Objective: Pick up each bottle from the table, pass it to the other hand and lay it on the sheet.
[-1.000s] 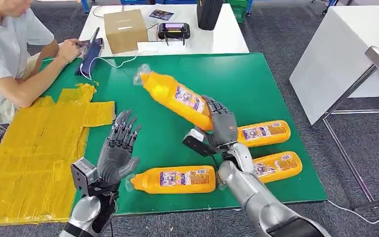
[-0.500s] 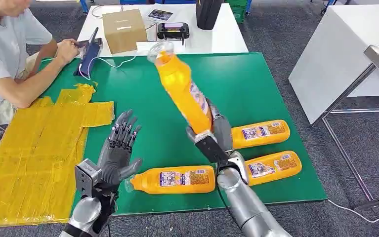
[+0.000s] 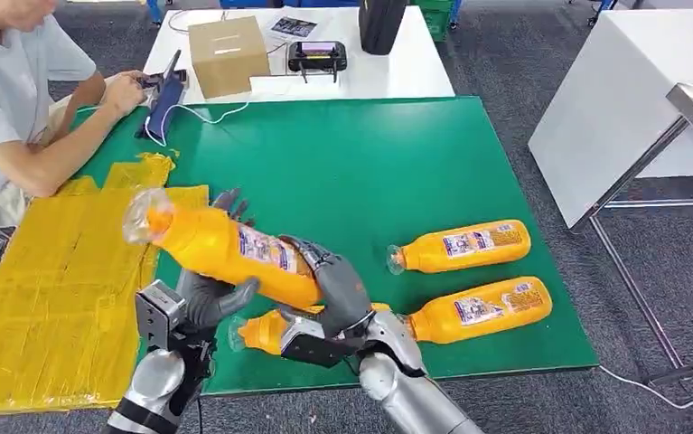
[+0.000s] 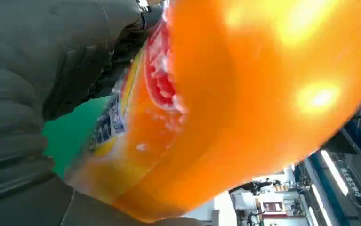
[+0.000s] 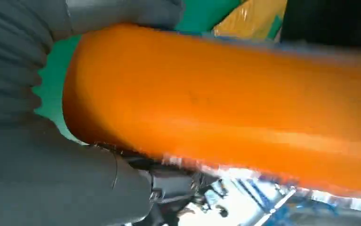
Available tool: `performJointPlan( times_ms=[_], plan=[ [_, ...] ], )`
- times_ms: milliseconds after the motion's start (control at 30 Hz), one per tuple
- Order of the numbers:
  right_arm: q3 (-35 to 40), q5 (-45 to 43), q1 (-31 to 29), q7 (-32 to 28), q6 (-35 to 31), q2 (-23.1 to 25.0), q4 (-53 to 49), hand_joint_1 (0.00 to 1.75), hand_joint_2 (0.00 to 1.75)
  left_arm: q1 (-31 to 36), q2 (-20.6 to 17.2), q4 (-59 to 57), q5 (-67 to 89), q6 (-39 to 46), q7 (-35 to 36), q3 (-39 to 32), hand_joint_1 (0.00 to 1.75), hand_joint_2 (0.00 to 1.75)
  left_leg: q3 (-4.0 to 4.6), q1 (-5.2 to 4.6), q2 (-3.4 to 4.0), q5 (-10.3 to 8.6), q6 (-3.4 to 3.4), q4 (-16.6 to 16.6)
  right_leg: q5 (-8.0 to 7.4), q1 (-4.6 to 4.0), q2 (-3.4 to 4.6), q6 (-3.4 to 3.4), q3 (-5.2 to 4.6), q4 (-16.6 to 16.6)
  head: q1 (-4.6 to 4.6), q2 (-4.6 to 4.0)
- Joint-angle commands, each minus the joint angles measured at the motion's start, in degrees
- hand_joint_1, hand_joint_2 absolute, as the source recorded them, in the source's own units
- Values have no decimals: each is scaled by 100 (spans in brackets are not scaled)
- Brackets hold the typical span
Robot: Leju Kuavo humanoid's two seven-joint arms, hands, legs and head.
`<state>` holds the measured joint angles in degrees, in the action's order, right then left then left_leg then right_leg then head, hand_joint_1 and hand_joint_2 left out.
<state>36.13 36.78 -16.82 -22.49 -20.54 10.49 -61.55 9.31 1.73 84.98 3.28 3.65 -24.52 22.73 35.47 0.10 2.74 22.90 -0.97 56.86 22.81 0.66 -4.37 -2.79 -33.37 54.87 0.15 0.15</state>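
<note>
The yellow sheet (image 3: 62,271) is lying at the left of the green table (image 3: 397,154). My left hand (image 3: 205,298) is waiting open-fingered under the bottle (image 3: 225,246) — thumb touching it. My right hand (image 3: 338,291) is gripping its base. Three more bottles (image 3: 462,244) are lying on the table — two of them on the right side.

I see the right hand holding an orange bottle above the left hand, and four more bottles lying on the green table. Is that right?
Not quite: the count is wrong. The head view shows three bottles lying on the green table, not four: one, another, and a third partly hidden under the right hand. That hand does hold the orange bottle above the left hand.
</note>
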Motion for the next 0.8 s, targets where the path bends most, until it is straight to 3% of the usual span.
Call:
performJointPlan(
  times_ms=[33,400,433,467,800],
  plan=[
    [786,170,-253,157,74,-192,588,175,175,195,-74,-111,-19,-3,46,21,0,175,-16,6,-13,5,4,-3,5,-1,20,6,17,-5,-2,0],
    [891,229,-158,231,129,-216,518,175,175,33,-22,60,-215,26,61,-130,0,175,-22,7,-21,10,5,-1,11,0,28,10,24,-3,-2,0],
    [879,207,-126,237,123,-219,489,175,175,6,-13,95,-235,47,52,-158,61,175,-19,6,-16,8,5,-4,8,-1,22,8,21,-5,0,0],
    [857,152,-48,228,113,-238,383,175,175,-65,1,193,-259,91,18,-194,175,175,-14,6,-14,6,4,-3,6,-2,16,6,16,-5,-2,0],
    [701,-98,246,222,120,-412,-302,175,175,-126,16,342,-196,204,-26,-190,175,175,-15,6,-30,9,6,1,12,1,19,9,16,-1,-2,0]
  ],
)
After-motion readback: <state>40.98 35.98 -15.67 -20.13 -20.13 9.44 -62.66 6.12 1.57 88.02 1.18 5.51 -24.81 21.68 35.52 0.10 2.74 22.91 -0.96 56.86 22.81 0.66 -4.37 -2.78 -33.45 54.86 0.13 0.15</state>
